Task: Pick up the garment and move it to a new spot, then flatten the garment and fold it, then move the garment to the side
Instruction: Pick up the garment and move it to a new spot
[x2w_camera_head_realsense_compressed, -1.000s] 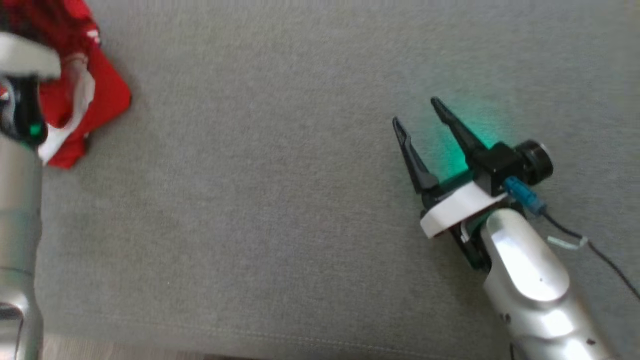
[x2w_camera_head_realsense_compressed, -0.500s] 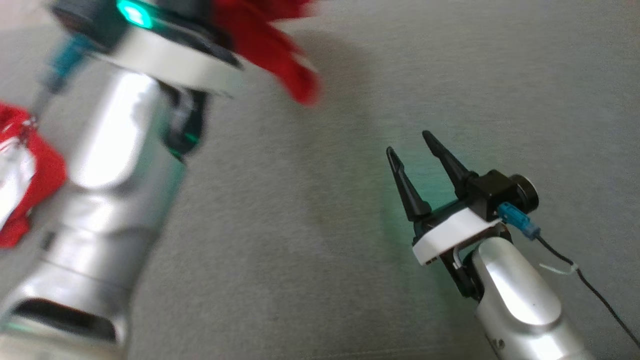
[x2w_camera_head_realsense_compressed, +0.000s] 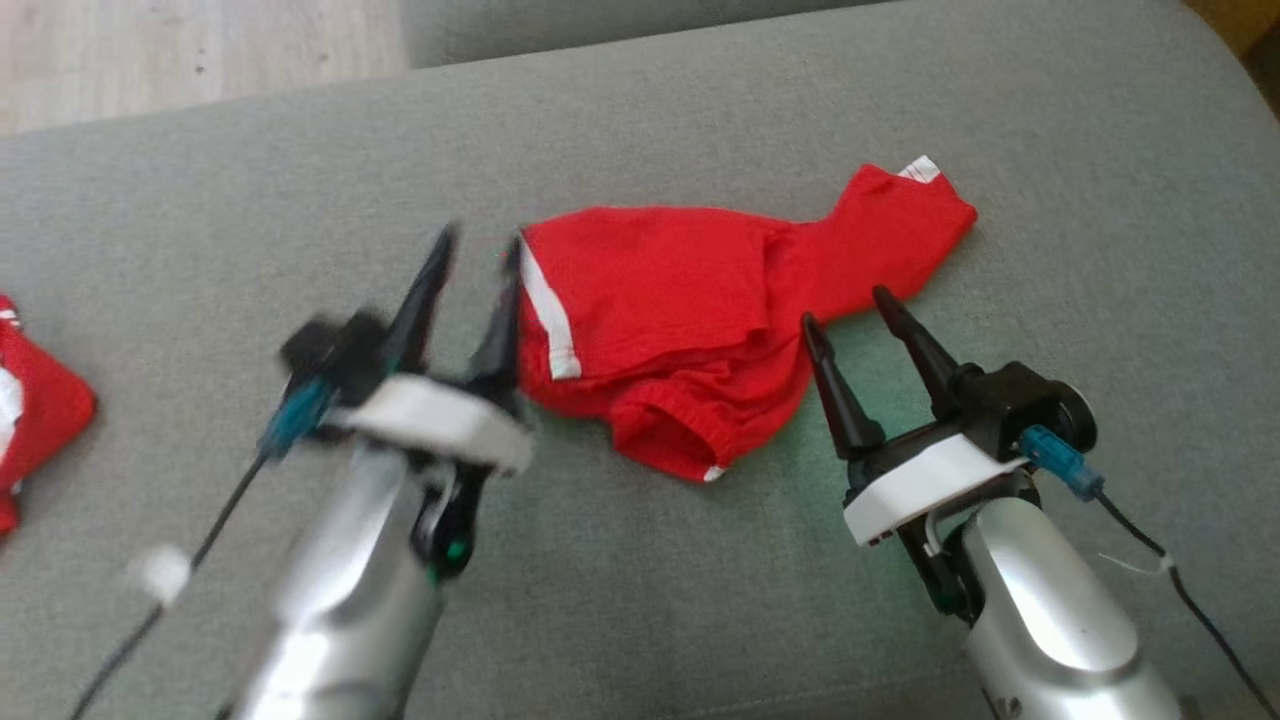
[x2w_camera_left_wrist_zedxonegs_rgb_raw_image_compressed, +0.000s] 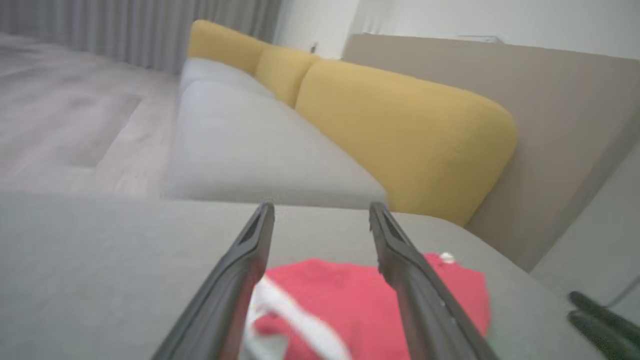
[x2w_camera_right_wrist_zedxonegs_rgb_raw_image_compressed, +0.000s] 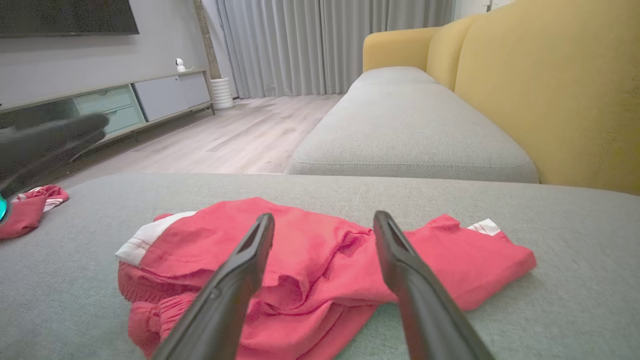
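The garment (x2w_camera_head_realsense_compressed: 690, 310) is a pair of red shorts with white trim, lying crumpled on the grey cushion (x2w_camera_head_realsense_compressed: 640, 600) between my two grippers. My left gripper (x2w_camera_head_realsense_compressed: 480, 242) is blurred and open, its fingertips at the garment's left, white-striped edge with nothing between them. Along its fingers, the left gripper (x2w_camera_left_wrist_zedxonegs_rgb_raw_image_compressed: 321, 206) looks over the garment (x2w_camera_left_wrist_zedxonegs_rgb_raw_image_compressed: 340, 300) just beyond the tips. My right gripper (x2w_camera_head_realsense_compressed: 845, 308) is open and empty at the garment's lower right edge. In the right wrist view the garment (x2w_camera_right_wrist_zedxonegs_rgb_raw_image_compressed: 310, 250) spreads under and past the right gripper (x2w_camera_right_wrist_zedxonegs_rgb_raw_image_compressed: 324, 216).
A second red and white piece of clothing (x2w_camera_head_realsense_compressed: 40, 410) lies at the cushion's far left edge. Beyond the cushion are another grey sofa seat (x2w_camera_right_wrist_zedxonegs_rgb_raw_image_compressed: 410, 135), yellow back cushions (x2w_camera_right_wrist_zedxonegs_rgb_raw_image_compressed: 550, 90) and wood floor (x2w_camera_head_realsense_compressed: 190, 50).
The head camera has shifted. My left arm swung the garment from the far left to the cushion's middle, and its gripper opened and let it go. The right gripper stayed open.
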